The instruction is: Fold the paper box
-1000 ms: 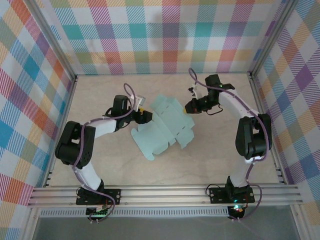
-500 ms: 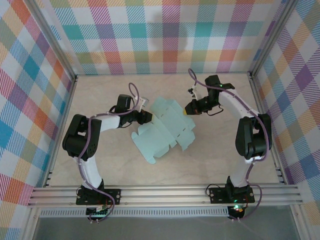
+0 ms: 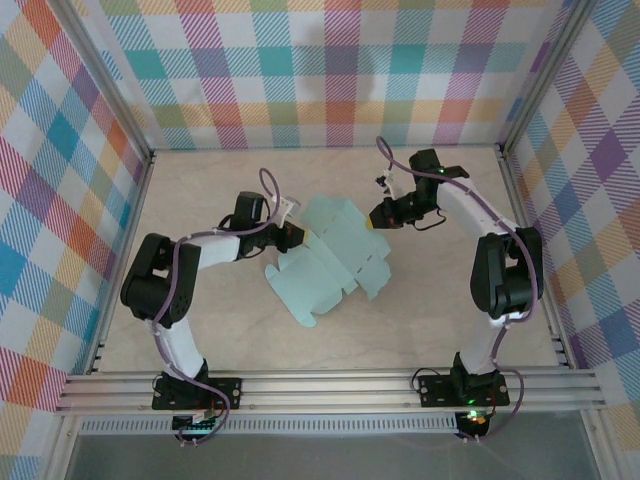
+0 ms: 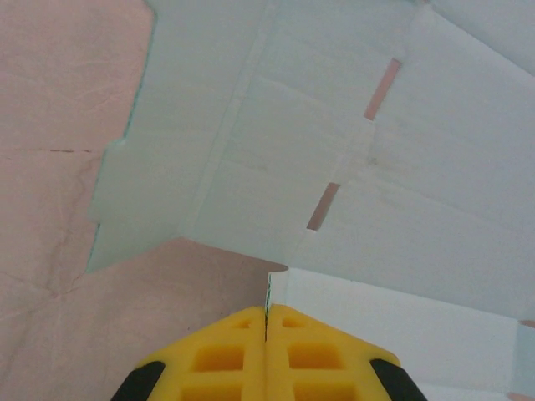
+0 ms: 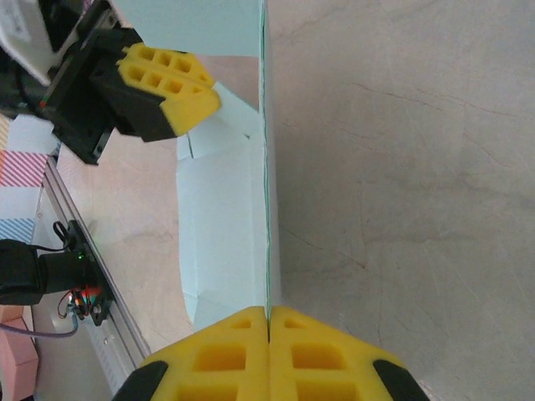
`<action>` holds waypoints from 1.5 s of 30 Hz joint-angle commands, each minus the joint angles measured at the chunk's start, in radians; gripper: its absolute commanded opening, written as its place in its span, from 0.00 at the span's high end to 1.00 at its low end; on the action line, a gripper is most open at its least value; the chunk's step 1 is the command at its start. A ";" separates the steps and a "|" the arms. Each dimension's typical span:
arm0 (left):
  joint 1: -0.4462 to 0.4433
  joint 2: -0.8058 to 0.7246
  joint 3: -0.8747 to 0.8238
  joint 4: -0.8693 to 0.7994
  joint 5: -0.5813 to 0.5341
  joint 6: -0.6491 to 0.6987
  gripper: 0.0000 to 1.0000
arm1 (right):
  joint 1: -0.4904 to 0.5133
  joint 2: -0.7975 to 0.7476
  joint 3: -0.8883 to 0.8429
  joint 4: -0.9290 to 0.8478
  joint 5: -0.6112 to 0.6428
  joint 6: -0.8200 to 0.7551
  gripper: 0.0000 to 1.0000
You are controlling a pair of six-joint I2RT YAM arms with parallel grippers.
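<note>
A pale marble-look table, walled by plaid panels, is carrying the work. In the top view, one paper box, an unfolded mint-teal die-cut sheet, is lying at the table centre between the two arms. Its longer run appears to be slanting from the far side toward the near left. The left claw is meeting the sheet's left edge and the right claw its far right corner, so the sheet is extending inward from each claw and neither arm is nearer. In the left wrist view, the left claw is pinching a thin edge of the paper box between closed yellow pads; two narrow slots are showing in the panels beyond. In the right wrist view, the right claw is likewise clamping the paper box, whose gripped flap is running edge-on straight away from the pads, with the left claw facing it across the sheet. Count: one sheet, two claws, both gripping. The coming fold probably depends on the crease line lying between these two grips.
</note>
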 commanded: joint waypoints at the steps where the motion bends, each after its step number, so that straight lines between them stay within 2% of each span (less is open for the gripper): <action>1: -0.072 -0.086 -0.046 0.028 -0.247 0.058 0.99 | -0.008 0.015 0.034 -0.004 0.005 0.021 1.00; 4: -0.160 -0.126 -0.063 0.027 -0.424 0.107 0.99 | -0.008 0.018 0.039 -0.005 0.010 0.028 1.00; 9: -0.329 -0.163 -0.124 0.115 -0.726 0.230 0.99 | -0.008 0.013 0.036 0.006 0.010 0.041 1.00; 15: -0.514 -0.047 -0.088 0.182 -1.044 0.395 0.99 | -0.008 0.018 0.035 0.016 0.002 0.043 1.00; 20: -0.605 0.080 -0.009 0.217 -1.232 0.483 1.00 | -0.008 0.018 0.030 0.013 0.003 0.042 1.00; 23: -0.624 0.114 0.009 0.239 -1.280 0.504 1.00 | -0.008 0.013 0.025 0.009 0.008 0.035 1.00; 27: -0.623 0.109 0.008 0.223 -1.264 0.479 1.00 | -0.009 0.007 0.019 0.011 0.009 0.032 1.00; 29: -0.606 0.087 0.002 0.196 -1.231 0.414 1.00 | -0.009 0.006 0.018 0.013 0.011 0.035 1.00; 32: -0.537 0.022 -0.008 0.102 -1.016 0.266 1.00 | -0.009 0.003 0.014 0.019 0.008 0.039 1.00; 40: -0.318 -0.042 -0.039 0.085 -0.463 0.036 0.98 | -0.009 -0.002 0.005 0.022 0.000 0.038 1.00; 42: -0.291 -0.032 -0.041 0.100 -0.419 0.002 0.98 | -0.010 0.001 0.007 0.023 -0.002 0.040 1.00; 45: -0.283 -0.022 -0.038 0.106 -0.418 -0.006 0.97 | -0.009 -0.004 0.006 0.029 -0.006 0.042 1.00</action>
